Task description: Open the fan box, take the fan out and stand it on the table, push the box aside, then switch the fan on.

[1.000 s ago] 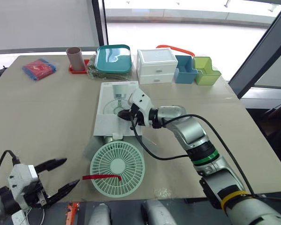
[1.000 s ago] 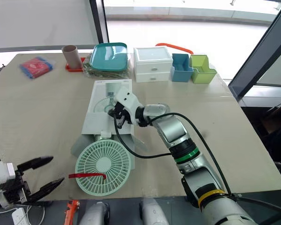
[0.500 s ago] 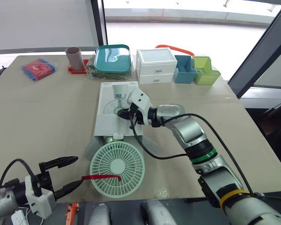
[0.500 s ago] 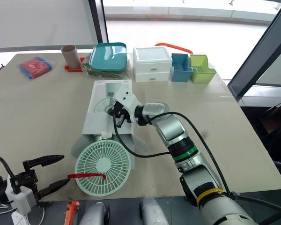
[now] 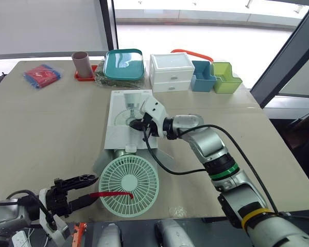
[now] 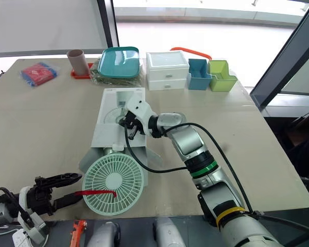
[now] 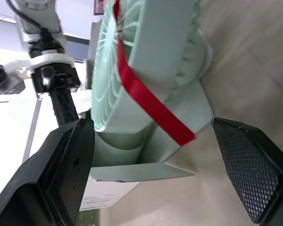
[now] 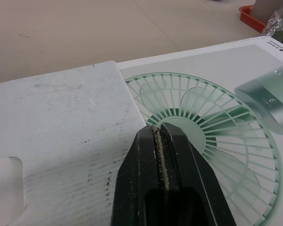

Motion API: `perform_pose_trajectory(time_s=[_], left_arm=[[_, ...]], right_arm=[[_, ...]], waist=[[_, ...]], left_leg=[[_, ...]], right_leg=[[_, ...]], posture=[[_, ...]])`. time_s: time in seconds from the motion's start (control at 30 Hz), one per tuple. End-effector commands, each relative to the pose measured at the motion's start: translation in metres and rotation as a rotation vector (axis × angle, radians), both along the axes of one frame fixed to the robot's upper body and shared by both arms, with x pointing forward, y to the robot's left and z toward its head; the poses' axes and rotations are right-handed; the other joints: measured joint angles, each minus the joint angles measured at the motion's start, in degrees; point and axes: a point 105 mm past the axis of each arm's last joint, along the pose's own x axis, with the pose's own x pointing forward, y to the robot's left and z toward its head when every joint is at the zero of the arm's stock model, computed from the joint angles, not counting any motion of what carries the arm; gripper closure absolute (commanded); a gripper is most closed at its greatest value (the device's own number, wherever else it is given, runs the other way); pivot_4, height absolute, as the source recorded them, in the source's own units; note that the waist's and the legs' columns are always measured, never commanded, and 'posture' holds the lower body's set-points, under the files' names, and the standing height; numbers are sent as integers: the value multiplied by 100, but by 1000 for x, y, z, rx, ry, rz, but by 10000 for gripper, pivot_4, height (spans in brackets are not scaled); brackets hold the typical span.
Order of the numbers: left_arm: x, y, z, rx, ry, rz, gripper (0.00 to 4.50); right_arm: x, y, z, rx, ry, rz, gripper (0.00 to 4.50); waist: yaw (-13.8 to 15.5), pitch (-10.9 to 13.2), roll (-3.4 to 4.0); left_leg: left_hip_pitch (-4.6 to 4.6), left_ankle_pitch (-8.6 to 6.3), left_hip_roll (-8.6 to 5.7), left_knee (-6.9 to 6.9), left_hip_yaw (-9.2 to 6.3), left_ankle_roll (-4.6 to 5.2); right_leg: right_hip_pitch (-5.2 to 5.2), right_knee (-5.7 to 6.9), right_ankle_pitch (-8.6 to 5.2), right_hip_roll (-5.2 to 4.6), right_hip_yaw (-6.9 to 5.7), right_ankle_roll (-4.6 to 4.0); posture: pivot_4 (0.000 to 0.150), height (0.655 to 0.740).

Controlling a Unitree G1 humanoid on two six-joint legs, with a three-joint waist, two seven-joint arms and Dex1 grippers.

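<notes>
The white fan box lies flat mid-table, its near end open with flaps spread. The pale green fan sticks out of that end, grille up, a red strap across it. My right gripper is shut, its tips resting on the box's printed top. My left gripper is open at the table's front edge, just left of the fan. In the left wrist view the strap's free end lies between its fingers without touching them.
Along the far edge stand a red-blue packet, a brown tube, a teal tray, a white drawer unit, a blue bin and a green bin. A black cable loops beside the fan.
My left gripper has moved right along the front edge, closing in on the fan's red strap. The right gripper and box have stayed put.
</notes>
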Motion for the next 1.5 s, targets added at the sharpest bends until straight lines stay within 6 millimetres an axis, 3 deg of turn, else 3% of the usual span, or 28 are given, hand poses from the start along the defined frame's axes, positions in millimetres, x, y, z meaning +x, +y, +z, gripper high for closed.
perform_pose_trajectory(time_s=[0.03,0.73,1.03,1.2,1.33,1.5], left_arm=[[-5,-7,9,-17,-77,-32,823],[2,-32,11,38,-227,-124,823],[6,-31,10,16,-254,-138,823],[8,-32,9,15,-263,-147,12878],[6,-33,4,41,-257,-166,25294],[8,-32,-4,52,-256,-149,25622]], right_arm=[[1,-6,-6,-16,15,-31,45000],[0,-6,-5,-17,16,-32,45000],[0,-12,-6,-24,17,-49,45000],[-1,-12,-6,-25,16,-51,45000],[-1,-12,-6,-26,16,-50,45000],[-1,-13,-6,-32,13,-50,45000]], waist=[[0,0,0],[1,-2,-2],[2,-2,-2],[3,-3,-2],[3,-3,-3],[3,-5,-3]], left_leg=[[0,0,0,0,0,0],[0,0,-3,1,-4,0],[-1,0,-4,1,-10,0],[-2,0,-7,1,-11,0],[-2,0,-7,1,-13,0],[-2,0,-8,1,-14,0]], right_leg=[[0,0,0,-1,0,0],[4,1,4,-15,-7,1],[5,2,5,-24,-14,0],[6,3,5,-29,-16,1],[6,5,6,-32,-20,1],[6,6,6,-36,-23,1]], posture=[[1500,7400],[1500,7400],[1500,7400],[1500,7400],[1500,7400],[1500,7400]])
